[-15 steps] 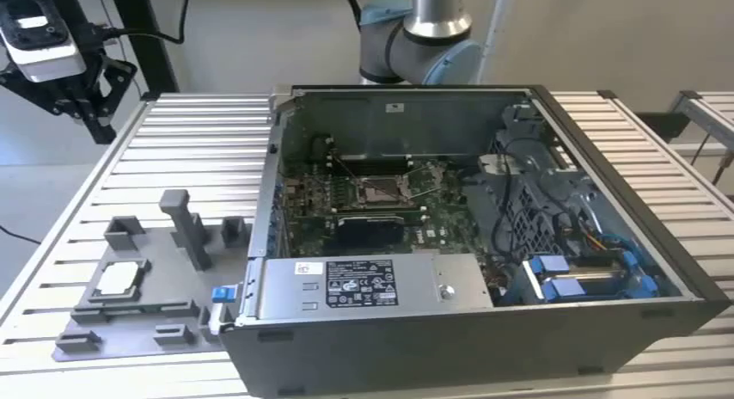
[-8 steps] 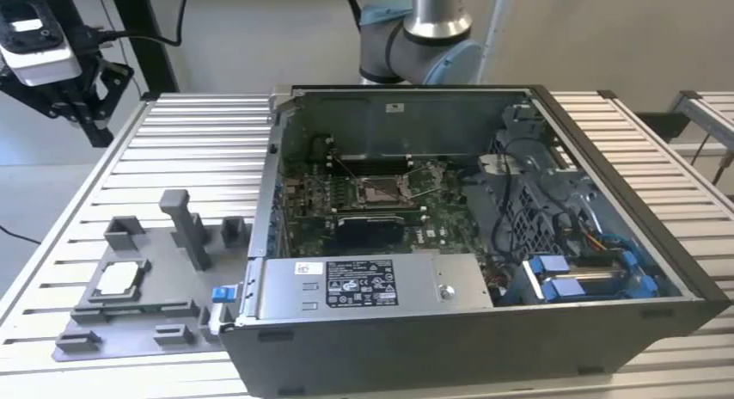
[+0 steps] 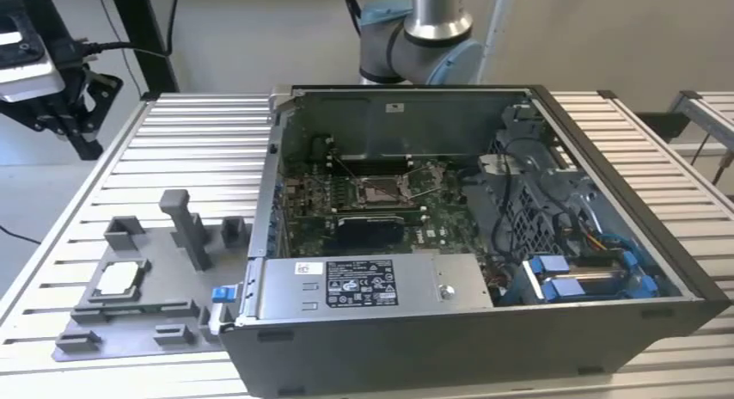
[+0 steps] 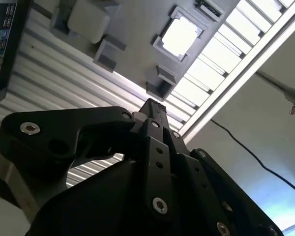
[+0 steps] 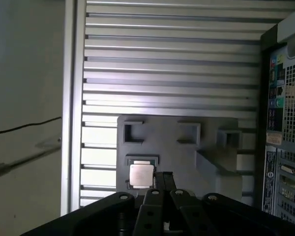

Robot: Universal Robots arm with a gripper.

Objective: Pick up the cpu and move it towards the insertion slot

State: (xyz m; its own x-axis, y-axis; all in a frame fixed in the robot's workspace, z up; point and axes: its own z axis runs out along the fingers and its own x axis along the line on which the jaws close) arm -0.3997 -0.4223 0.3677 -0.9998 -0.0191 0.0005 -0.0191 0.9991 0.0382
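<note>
Ref. exterior view, L to R. The gripper (image 3: 78, 139) hangs at upper left of frame, above the slatted table (image 3: 195, 150) and well apart from all parts. In the first wrist view its pads (image 5: 160, 176) sit pressed together w/ nothing between them, i.e. clenched and empty; pick not yet made. The cpu (image 3: 120, 279) lies flat, metal face up, at lower left of frame in a square nest of the grey fixture plate (image 3: 115, 332). Nest walls close round it on all sides, which likely fixes its posn and orientation for a repeatable pick from above. A tall post (image 3: 184, 231) and smaller blocks stand on the same plate, apart from the cpu. Seen along the tool axis in the first wrist view, the pads line up just beside the cpu, so the tool is judged staged over the pick stn, not over the case. Centre frame: the pc case (image 3: 459, 347) lies on its side, open face up, giving access to the board from above. The insertion slot (image 3: 382, 190) sits mid-board, metal frame and levers round a brownish pin field; whether the frame is latched cannot be told. The case's side wall stands between cpu and slot. A labelled power supply (image 3: 344, 287) fills the case's near edge. The arm base (image 3: 425, 29) stands behind the case, top centre. Right of frame: blue drive carriers (image 3: 573, 274), well apart from the slot.
</note>
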